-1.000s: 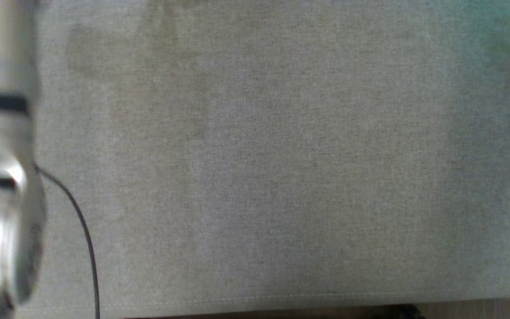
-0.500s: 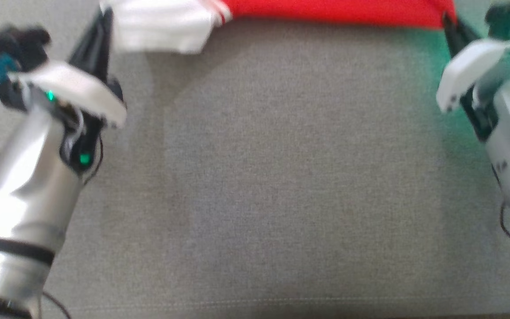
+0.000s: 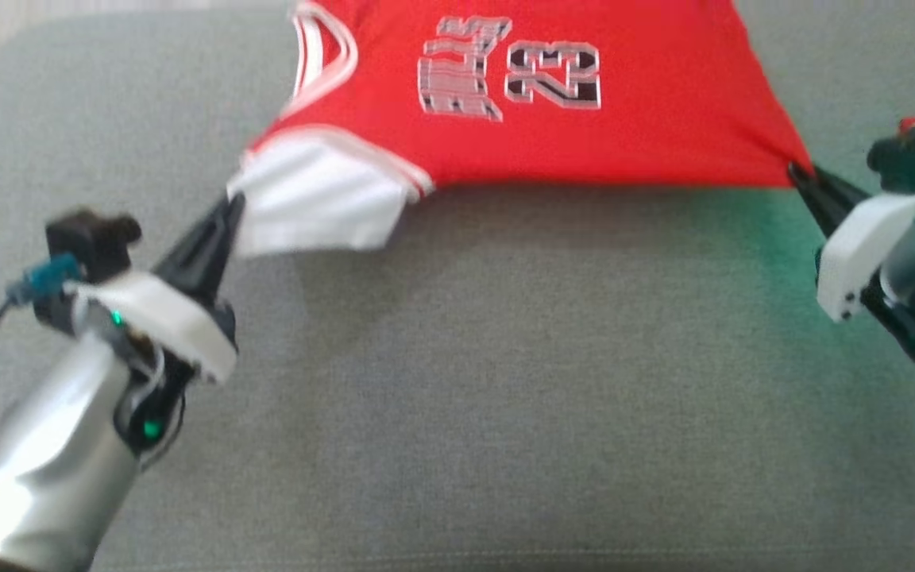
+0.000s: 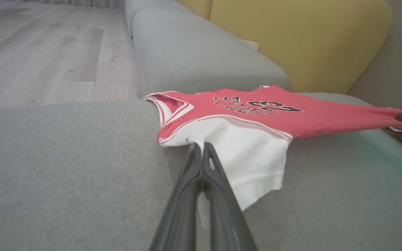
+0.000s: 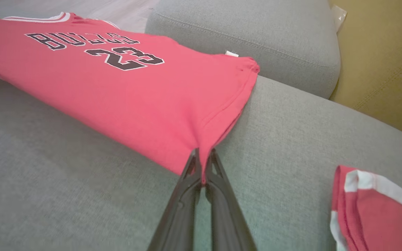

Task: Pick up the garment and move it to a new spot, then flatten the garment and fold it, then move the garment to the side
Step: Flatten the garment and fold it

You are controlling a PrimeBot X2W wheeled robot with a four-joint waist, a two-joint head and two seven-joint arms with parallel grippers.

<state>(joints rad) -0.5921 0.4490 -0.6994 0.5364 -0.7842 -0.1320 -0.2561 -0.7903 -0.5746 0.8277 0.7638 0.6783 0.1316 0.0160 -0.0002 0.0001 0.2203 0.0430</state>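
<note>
The garment (image 3: pixel 521 119) is a red jersey with a white sleeve, white trim and the number 23, stretched over the grey sofa seat (image 3: pixel 505 381). My left gripper (image 3: pixel 233 208) is shut on the white sleeve at the garment's near left corner; the left wrist view shows its fingers (image 4: pixel 201 153) pinched on the white cloth of the garment (image 4: pixel 257 118). My right gripper (image 3: pixel 797 173) is shut on the red hem corner at the right; in the right wrist view its tips (image 5: pixel 202 157) clamp the edge of the garment (image 5: pixel 117 90). The near edge hangs taut between both grippers, slightly above the seat.
A second red and white cloth (image 5: pixel 372 209) lies on the seat to the right of my right gripper. Another grey cushion (image 4: pixel 194 55) and a yellow backrest (image 4: pixel 309 42) stand beyond the garment. Wooden floor (image 4: pixel 40 52) lies off the sofa's left end.
The head camera has tilted up: first it showed bare seat and forearms, now both grippers and most of the jersey. Both grippers stay shut on it.
</note>
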